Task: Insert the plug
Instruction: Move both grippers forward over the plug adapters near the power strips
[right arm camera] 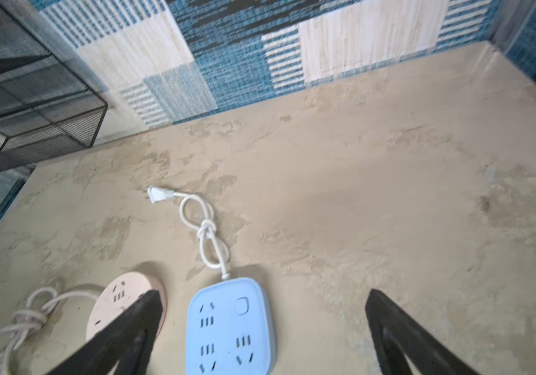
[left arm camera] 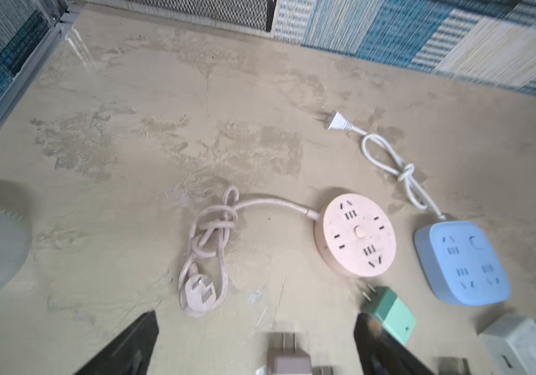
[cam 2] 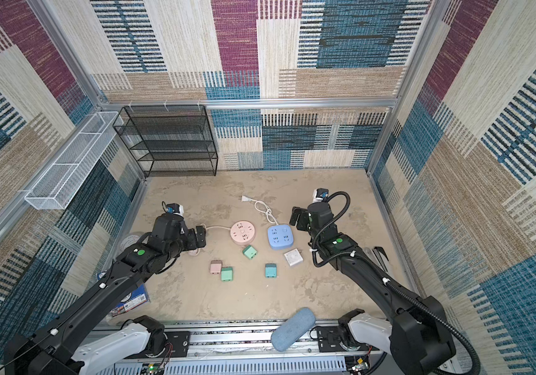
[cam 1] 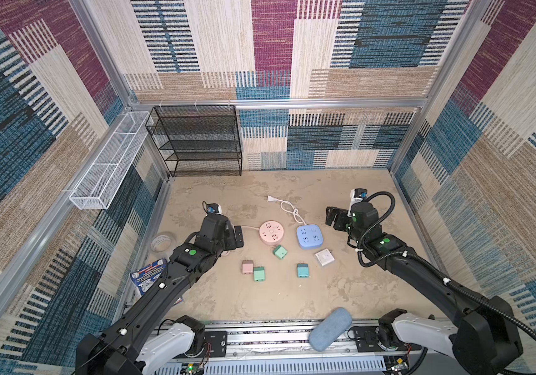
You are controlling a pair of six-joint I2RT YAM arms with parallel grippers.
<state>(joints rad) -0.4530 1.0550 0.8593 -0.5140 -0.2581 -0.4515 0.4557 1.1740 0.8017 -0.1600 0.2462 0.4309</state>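
Five small plugs lie loose on the surface (cam 1: pixel 341 292), none in a socket. A green plug (cam 1: pixel 280 252) sits just beside the pink round socket block (cam 1: pixel 271 232). A pink plug (cam 1: pixel 247 266) lies against, or perhaps only very near, a second green plug (cam 1: pixel 259 273). A teal plug (cam 1: pixel 302 270) and a white plug (cam 1: pixel 324 257) lie near the blue socket block (cam 1: pixel 309 237). The left hand (cam 1: pixel 238 236) hangs beside the pink round socket block, spread wide and empty. The right hand (cam 1: pixel 332 218) hangs beside the blue socket block, likewise spread and empty.
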